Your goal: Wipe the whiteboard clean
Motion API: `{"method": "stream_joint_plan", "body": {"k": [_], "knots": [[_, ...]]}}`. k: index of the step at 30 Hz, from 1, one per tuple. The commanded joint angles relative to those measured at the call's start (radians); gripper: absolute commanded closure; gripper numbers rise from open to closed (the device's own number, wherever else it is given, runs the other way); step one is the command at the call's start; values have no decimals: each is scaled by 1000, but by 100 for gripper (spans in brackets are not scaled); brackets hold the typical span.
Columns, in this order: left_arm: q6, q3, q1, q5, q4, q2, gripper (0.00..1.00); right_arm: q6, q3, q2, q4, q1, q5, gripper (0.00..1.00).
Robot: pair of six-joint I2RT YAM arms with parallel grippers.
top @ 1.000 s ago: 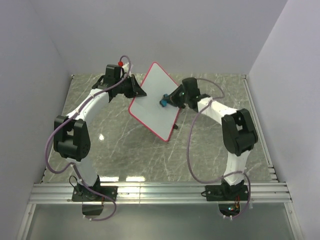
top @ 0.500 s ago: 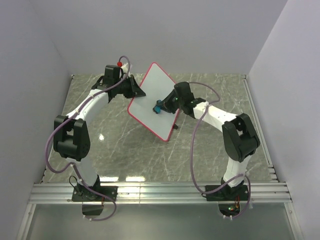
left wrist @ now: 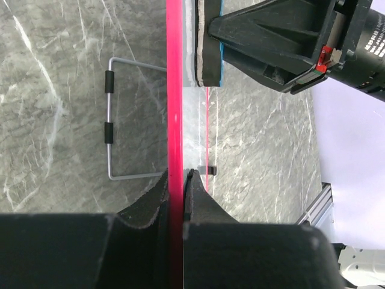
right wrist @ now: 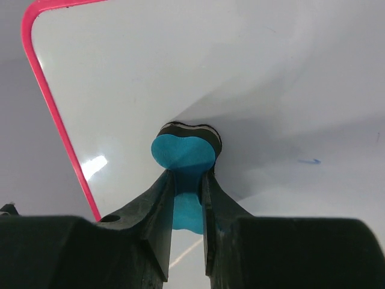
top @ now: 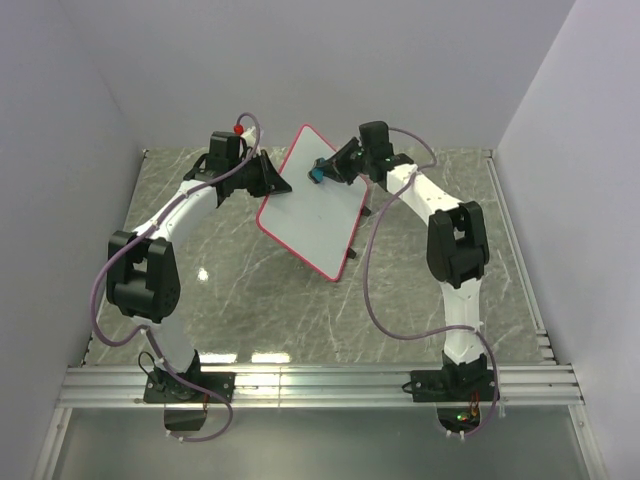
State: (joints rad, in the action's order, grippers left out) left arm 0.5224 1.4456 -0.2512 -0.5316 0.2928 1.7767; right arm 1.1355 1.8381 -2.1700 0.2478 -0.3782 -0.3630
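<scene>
Top external: large flat white whiteboard with a thin red-pink rim (top: 310, 205), tilted up over the grey marbled table (top: 250, 300) at mid-rear, face toward the right arm. Left gripper (top: 278, 184) is clenched on its left edge, apparently as a brace. Right gripper (top: 325, 172) grasps a small blue eraser block (top: 315, 176) near the top corner. Left wrist: jaws pinch the rim edge-on; a grey wire stand (left wrist: 109, 126) shows beyond. Right wrist: eraser felt pressed to the board, a faint blue mark (right wrist: 310, 161) to its right. No container in view.

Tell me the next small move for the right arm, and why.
Probably slide the eraser across the whiteboard to the small blue mark. The right gripper presses the eraser against the whiteboard, that mark is not yet wiped, and the left gripper clamps the whiteboard's edge.
</scene>
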Motion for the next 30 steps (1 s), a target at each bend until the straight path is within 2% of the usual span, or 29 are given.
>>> {"method": "stream_joint_plan", "body": {"k": [1, 7, 11, 17, 25, 30], "knots": [[-180, -37, -79, 41, 134, 0, 100, 4, -66, -70, 30, -8, 59, 100], [-191, -11, -79, 36, 146, 15, 100, -25, -296, -17, 2, 8, 95, 100], [-196, -14, -79, 32, 144, 20, 100, 3, -417, 1, -86, 45, 67, 100], [-203, -10, -79, 25, 147, 32, 100, -13, -418, 29, -59, 45, 64, 100], [-206, 15, -79, 25, 149, 52, 100, -36, -309, 48, -4, -95, 42, 100], [-197, 39, -77, 18, 141, 73, 100, 64, -449, 98, -91, -227, 30, 100]]}}
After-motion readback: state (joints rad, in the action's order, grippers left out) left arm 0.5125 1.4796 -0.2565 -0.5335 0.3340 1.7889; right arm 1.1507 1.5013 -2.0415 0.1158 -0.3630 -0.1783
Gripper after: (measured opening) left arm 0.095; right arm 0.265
